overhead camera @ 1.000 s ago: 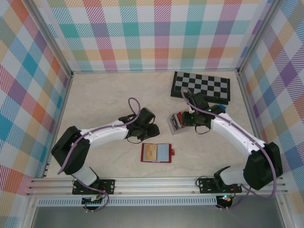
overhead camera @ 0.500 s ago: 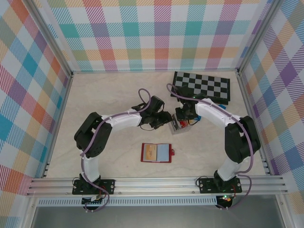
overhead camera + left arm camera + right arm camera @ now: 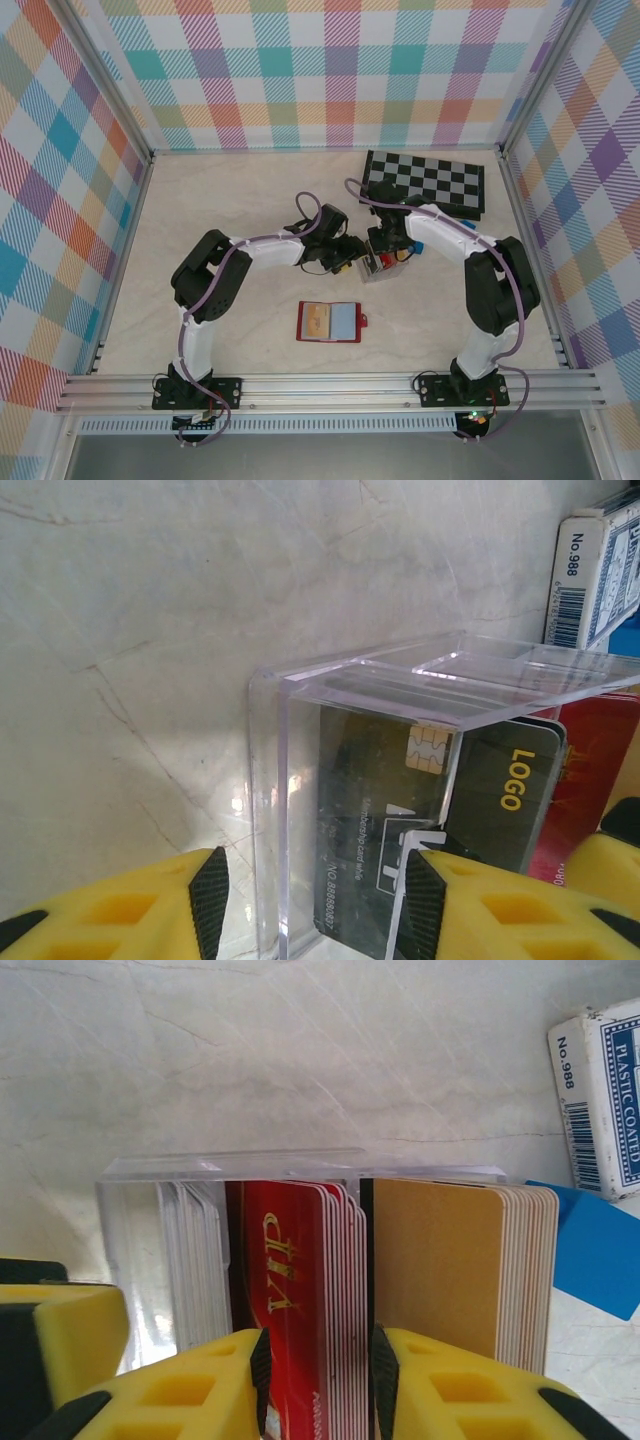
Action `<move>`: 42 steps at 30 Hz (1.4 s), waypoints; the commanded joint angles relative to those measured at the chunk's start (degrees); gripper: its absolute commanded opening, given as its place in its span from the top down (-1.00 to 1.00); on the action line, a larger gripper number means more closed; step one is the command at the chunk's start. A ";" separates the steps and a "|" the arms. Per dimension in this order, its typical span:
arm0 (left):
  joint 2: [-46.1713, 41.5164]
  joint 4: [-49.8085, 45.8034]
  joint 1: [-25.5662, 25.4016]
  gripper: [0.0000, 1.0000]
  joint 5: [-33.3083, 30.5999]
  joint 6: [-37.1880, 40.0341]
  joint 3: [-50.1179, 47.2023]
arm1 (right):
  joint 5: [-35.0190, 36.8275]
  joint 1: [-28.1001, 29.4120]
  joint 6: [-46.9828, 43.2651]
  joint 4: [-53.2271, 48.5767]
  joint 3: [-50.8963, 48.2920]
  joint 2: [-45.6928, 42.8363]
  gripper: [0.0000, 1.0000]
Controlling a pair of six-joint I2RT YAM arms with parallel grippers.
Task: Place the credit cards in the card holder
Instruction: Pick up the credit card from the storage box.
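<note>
The right pincer (image 3: 318, 1380) is part open around the red cards (image 3: 300, 1300) standing in a clear box (image 3: 300, 810) on the worktop (image 3: 220, 210). The left pincer (image 3: 315, 905) is part open, one finger either side of the box's end wall. The red card holder (image 3: 329, 322) lies open nearer the arm bases, well apart.

Count: one open red leather card holder (image 3: 329, 322), one black-and-white chessboard (image 3: 424, 183) at 1 o'clock, one clear plastic card box (image 3: 150, 1250), three card stacks: black (image 3: 195, 1260), red (image 3: 300, 1290), tan (image 3: 450, 1260).
</note>
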 commanded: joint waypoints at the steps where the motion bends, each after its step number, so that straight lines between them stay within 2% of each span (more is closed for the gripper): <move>1: 1.28 -0.30 0.27 0.00 0.48 -0.78 -0.20 | 4.27 1.39 -2.19 -1.77 1.65 2.54 0.34; 4: 1.33 0.04 0.23 0.04 0.48 -1.04 -1.01 | 8.37 1.82 -1.69 -2.30 1.48 3.44 0.35; 12: 1.24 -0.01 0.22 0.07 0.40 -0.93 -1.40 | 11.68 2.13 -1.99 -1.84 0.66 0.32 0.32; 21: 1.07 -0.08 0.24 0.07 0.41 -0.98 -1.75 | 10.98 2.16 -2.40 -2.06 0.55 -0.17 0.41; 27: 1.18 -0.09 0.22 0.07 0.53 -0.98 -1.57 | 10.19 2.16 -2.45 -2.26 1.07 -0.14 0.68; 34: 1.11 -0.24 0.24 0.07 0.29 -0.82 -1.71 | 9.93 2.21 -1.93 -2.81 1.43 -1.25 0.76; 42: 0.73 -0.08 0.20 0.07 0.13 -0.63 -1.77 | 5.07 2.16 -0.70 -3.99 1.92 -4.38 0.89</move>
